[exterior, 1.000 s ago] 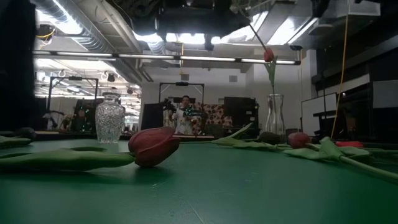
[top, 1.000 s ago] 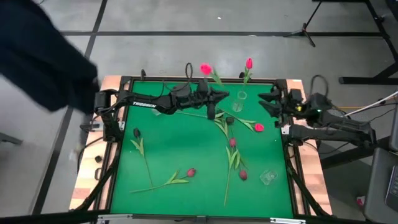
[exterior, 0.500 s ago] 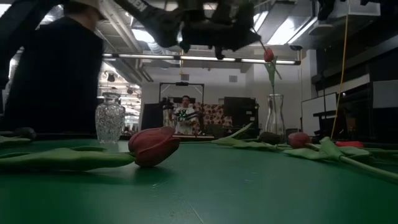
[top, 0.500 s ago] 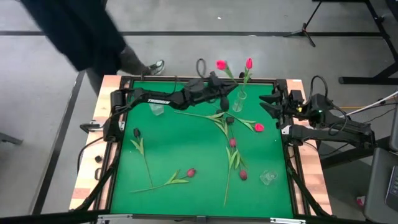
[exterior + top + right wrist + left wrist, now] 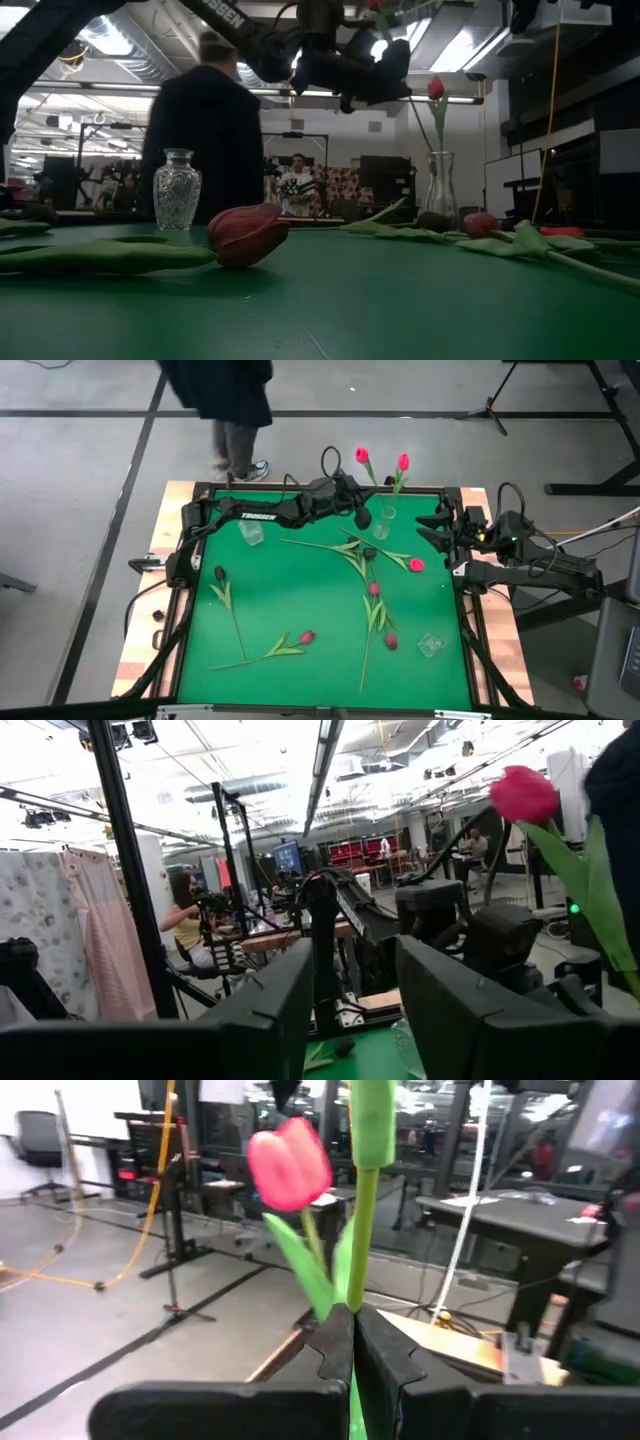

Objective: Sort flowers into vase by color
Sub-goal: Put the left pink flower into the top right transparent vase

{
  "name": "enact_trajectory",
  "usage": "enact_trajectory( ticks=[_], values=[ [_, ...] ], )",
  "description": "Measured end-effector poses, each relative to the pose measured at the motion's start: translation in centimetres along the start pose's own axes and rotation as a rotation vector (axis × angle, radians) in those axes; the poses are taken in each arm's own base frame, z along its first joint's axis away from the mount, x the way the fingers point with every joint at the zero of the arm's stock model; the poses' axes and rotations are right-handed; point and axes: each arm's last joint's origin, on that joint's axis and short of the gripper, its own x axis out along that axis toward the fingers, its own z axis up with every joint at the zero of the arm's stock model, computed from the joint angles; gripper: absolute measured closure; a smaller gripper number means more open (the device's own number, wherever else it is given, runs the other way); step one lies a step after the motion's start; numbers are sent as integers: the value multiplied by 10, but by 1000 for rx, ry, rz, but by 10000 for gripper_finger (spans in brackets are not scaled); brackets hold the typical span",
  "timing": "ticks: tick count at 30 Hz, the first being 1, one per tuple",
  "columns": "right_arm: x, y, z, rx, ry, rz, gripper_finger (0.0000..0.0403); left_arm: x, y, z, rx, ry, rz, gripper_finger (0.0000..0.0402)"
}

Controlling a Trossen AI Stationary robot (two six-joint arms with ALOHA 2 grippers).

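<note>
A green table [image 5: 300, 610] fills the middle of the high view, with a person in dark clothes [image 5: 225, 395] walking past its far edge. The left arm reaches across the far side of the table, and the left gripper [image 5: 357, 510] hangs above the mat beside a slim glass vase [image 5: 385, 520] at the far edge. Its fingers [image 5: 335, 1350] are pressed together on the green stem of a pink tulip [image 5: 361, 456], which stands up from the jaws with its head well above them; in the left wrist view the stem [image 5: 362, 1230] rises straight out of the closed pinch, the pink bud beside it. The slim vase already holds one pink-red tulip [image 5: 403, 462].

The right arm waits at the right edge of the table, and the right gripper [image 5: 432, 526] has its fingers [image 5: 440, 990] spread apart with nothing between them.

A cut-glass vase [image 5: 177, 190] stands near the far left of the mat, and a third small glass [image 5: 431, 645] sits near the right front. Loose tulips lie over the mat: a bright pink one [image 5: 416, 565] right of centre, a dark one [image 5: 219, 574] at the left, and a maroon one [image 5: 307, 637] near the front, which shows large in the low view.
</note>
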Motion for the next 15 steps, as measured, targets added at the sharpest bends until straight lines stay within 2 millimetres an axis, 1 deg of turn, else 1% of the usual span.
enact_trajectory(
  ticks=[8,15],
  values=[
    [0,0,0,0,4,-2,258,-2,-13,-2,1,10,-48,401],
    [0,0,-1,1,7,-3,258,-2,-16,-9,16,65,-51,401]
  ],
)
